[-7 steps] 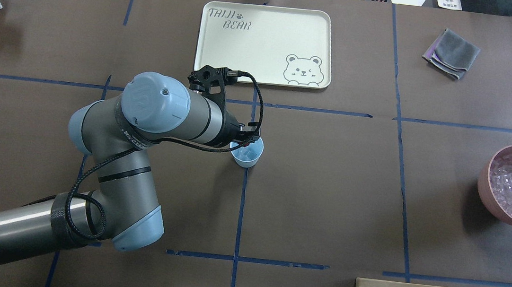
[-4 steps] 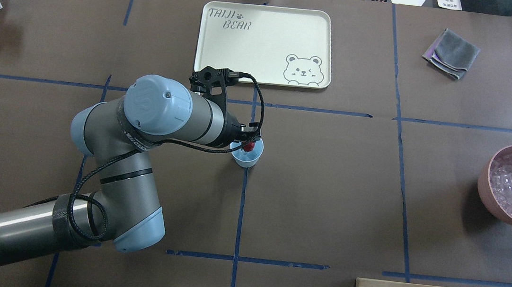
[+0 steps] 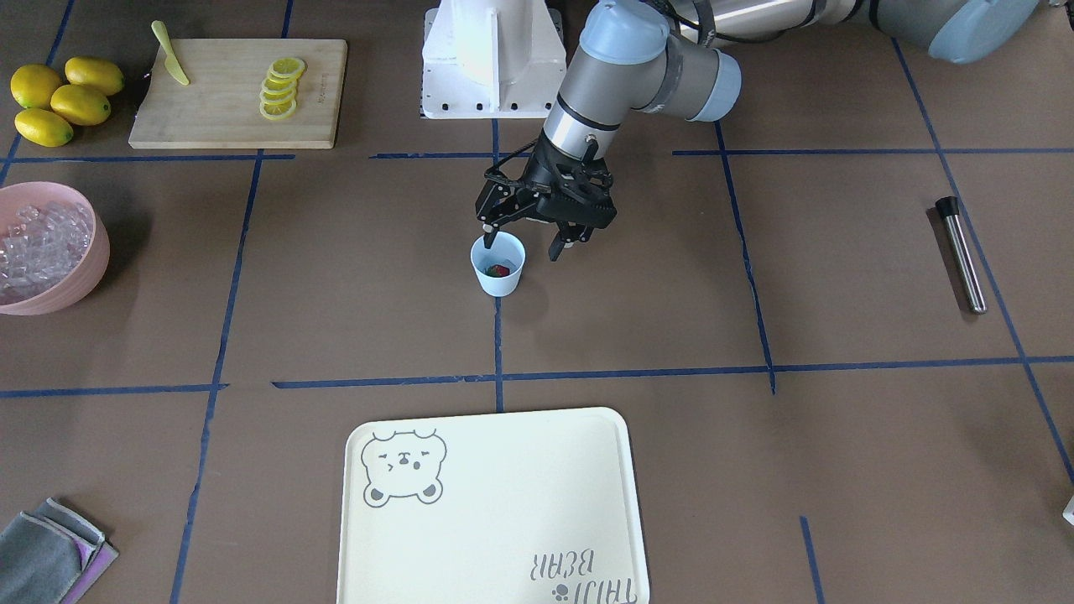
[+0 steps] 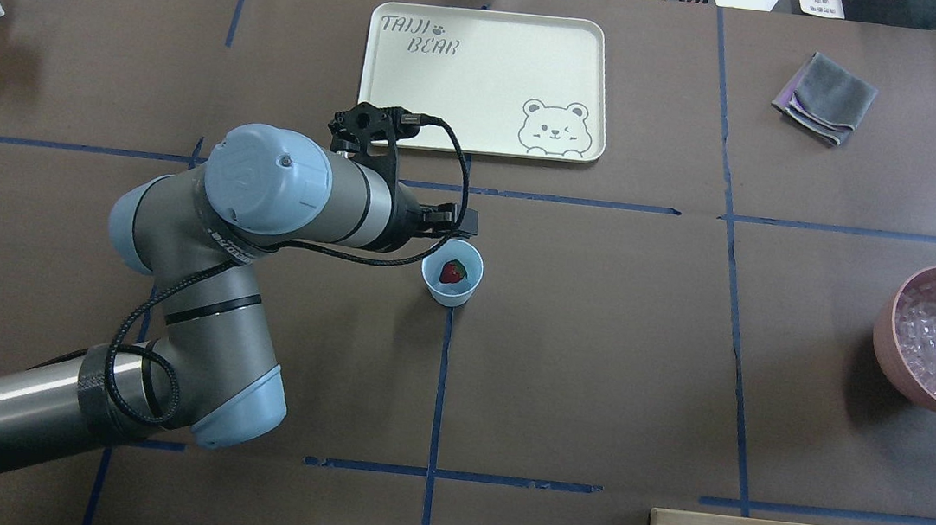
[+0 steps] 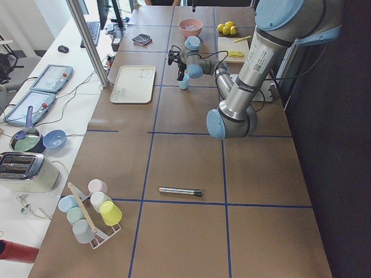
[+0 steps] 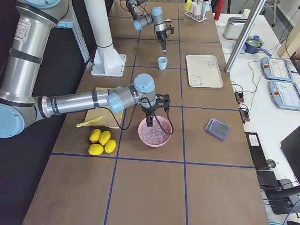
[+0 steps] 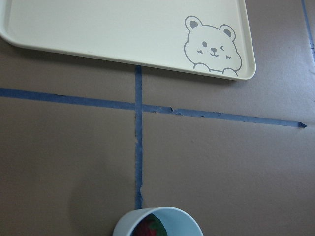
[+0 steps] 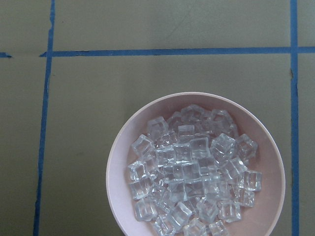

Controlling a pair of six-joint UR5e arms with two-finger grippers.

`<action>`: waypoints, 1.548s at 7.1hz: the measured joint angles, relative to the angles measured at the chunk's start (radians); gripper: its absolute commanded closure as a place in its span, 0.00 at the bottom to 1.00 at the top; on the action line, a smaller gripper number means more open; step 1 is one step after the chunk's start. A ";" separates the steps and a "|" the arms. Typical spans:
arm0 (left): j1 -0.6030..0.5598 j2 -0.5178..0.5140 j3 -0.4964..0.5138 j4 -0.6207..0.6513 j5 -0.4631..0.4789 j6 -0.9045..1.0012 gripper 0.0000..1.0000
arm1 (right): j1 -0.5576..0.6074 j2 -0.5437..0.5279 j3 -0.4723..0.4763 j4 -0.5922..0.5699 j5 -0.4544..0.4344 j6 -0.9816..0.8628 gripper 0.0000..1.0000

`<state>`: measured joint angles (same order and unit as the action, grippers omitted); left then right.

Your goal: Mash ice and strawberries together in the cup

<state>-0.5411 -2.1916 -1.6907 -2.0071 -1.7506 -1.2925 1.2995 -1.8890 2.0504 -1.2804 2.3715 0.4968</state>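
Note:
The pale-blue cup (image 4: 450,288) stands at the table's middle with the red strawberry (image 4: 454,272) inside it; both show in the front view, cup (image 3: 498,281) and strawberry (image 3: 497,270). I cannot tell whether ice lies in the cup. My left gripper (image 3: 523,241) is open and empty, just above the cup's rim and offset to its left-rear side. Ice (image 8: 192,172) fills the pink bowl (image 8: 119,162) at the table's right (image 4: 885,337). My right gripper (image 6: 150,119) hovers over that bowl; it is open.
A cream bear tray (image 4: 487,82) lies beyond the cup. A metal rod (image 3: 961,256) lies at the robot's left. A cutting board (image 3: 210,101) with lemon slices and a knife, whole lemons (image 3: 59,96) and a grey cloth (image 4: 824,98) are on the right side.
The left gripper let the strawberry go into the cup, then moved slightly to the left. The strawberry now lies in the cup.

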 measured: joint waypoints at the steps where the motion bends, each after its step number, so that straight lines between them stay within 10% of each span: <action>1: -0.054 0.070 -0.027 0.000 -0.065 0.092 0.01 | 0.008 0.000 -0.006 -0.001 0.000 -0.001 0.01; 6: -0.504 0.555 -0.050 -0.001 -0.501 0.669 0.06 | 0.016 0.000 -0.012 -0.003 0.000 -0.001 0.01; 11: -0.633 0.648 0.224 -0.016 -0.535 0.925 0.06 | 0.015 0.007 -0.013 -0.002 0.000 0.003 0.01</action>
<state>-1.1741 -1.5433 -1.4669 -2.0235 -2.2854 -0.3672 1.3146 -1.8822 2.0370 -1.2821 2.3715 0.4995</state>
